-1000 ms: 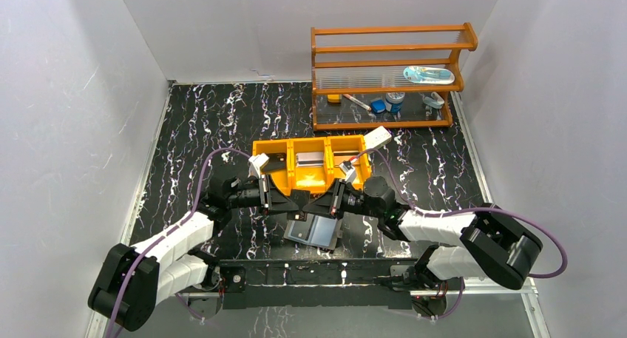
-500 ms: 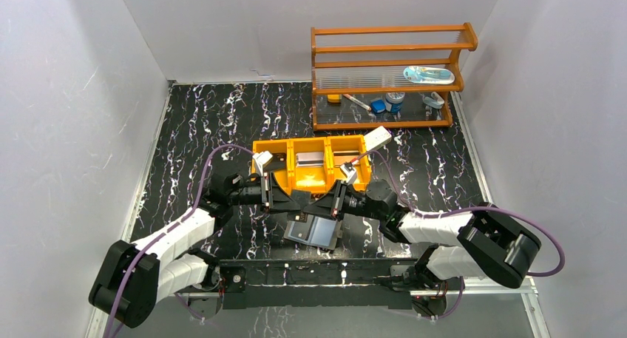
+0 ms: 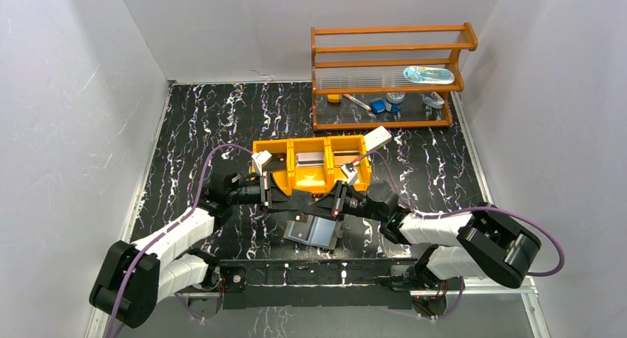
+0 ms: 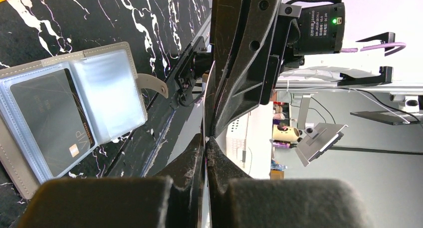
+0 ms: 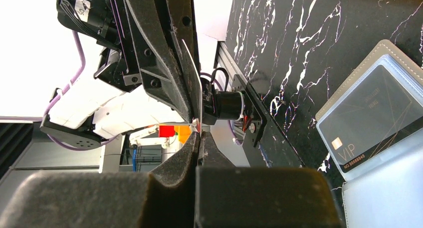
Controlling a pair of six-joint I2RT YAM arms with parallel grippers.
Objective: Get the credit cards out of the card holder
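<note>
Left gripper: fingers pressed together on a thin card, seen edge-on. Right gripper, at 3 o'clock of it, is clamped on the same card. Card holder lies open on the table at 6 o'clock of both, a dark card in its clear pocket. Orange tray sits at 12 o'clock.

White wall left, white wall far, white wall right, all scuffed. Tabletop black with white marble veins. Metal rail along left edge. Orange wooden rack far right, against far wall: clear ribbed shelf midway, small items on bottom tier. Light soft, even.
</note>
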